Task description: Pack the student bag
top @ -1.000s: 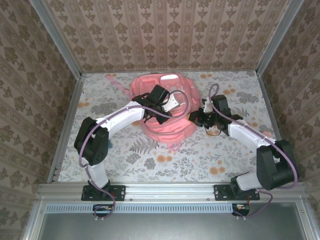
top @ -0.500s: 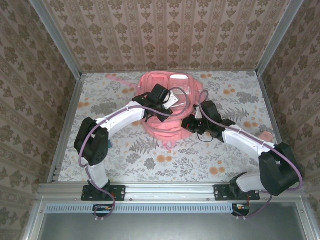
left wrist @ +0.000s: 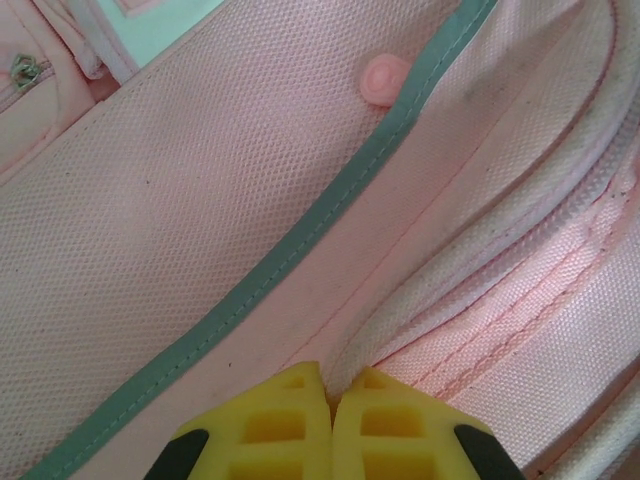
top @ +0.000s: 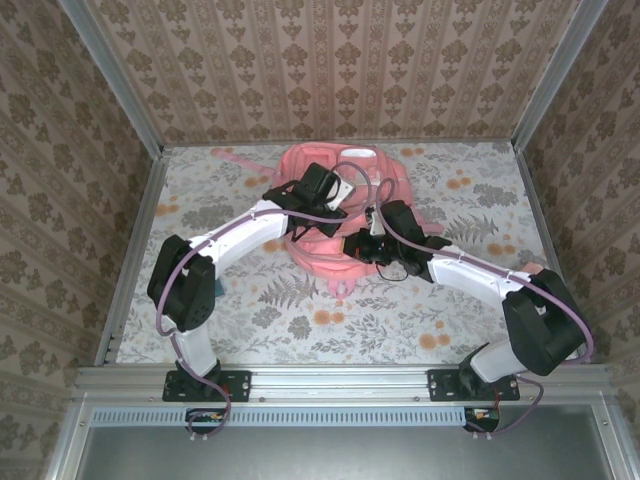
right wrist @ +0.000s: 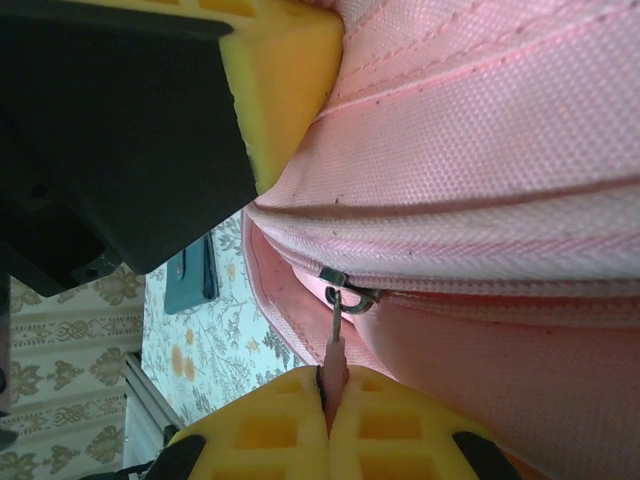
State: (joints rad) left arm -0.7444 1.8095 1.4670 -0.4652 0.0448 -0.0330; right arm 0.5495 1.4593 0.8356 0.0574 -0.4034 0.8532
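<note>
Spreading from wall to wall, the flowery tabletop point(top: 250, 320) holds everything. The student bag point(top: 300, 165) is big and pink. It sits in the middle of the tabletop, closer to the far edge than to the near edge.

The left arm point(top: 240, 235) bends in from the left and reaches over the top of the bag. The right arm point(top: 470, 272) bends in from the right and reaches the bag's near side.

The left fingers point(left wrist: 285, 425) are yellow and pressed together. Their tips touch a white edge point(left wrist: 480, 270) on the bag. I cannot tell if any cloth is pinched between them. The right fingers point(right wrist: 270, 430) are yellow too, and they are clamped on the zip pull point(right wrist: 336, 345).

A grey-green stripe point(left wrist: 300, 260) runs slanting across the pink cloth. A small dark blue-green thing point(right wrist: 190, 275) lies on the tabletop to the left of the bag. The zip pull is thin and pink and hangs from a metal slider point(right wrist: 345, 290) on the zip. A round pink button point(left wrist: 382, 78) sits just beside the stripe.
</note>
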